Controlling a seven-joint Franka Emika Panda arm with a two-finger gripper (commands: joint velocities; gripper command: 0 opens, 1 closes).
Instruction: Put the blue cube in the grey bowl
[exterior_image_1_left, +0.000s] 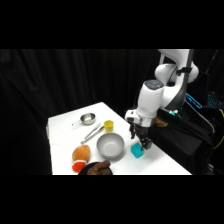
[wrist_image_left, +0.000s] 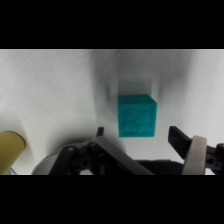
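The gripper stands open, its 2 fingers flanking the textured blue cube; the matte grey bowl sits nearby.

Bare table surrounds the blue cube in the wrist view; the grey bowl sits just left in the side view.

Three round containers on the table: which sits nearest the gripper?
The grey bowl, widest of the three; the yellow cup and metal cup stand farther from the gripper.
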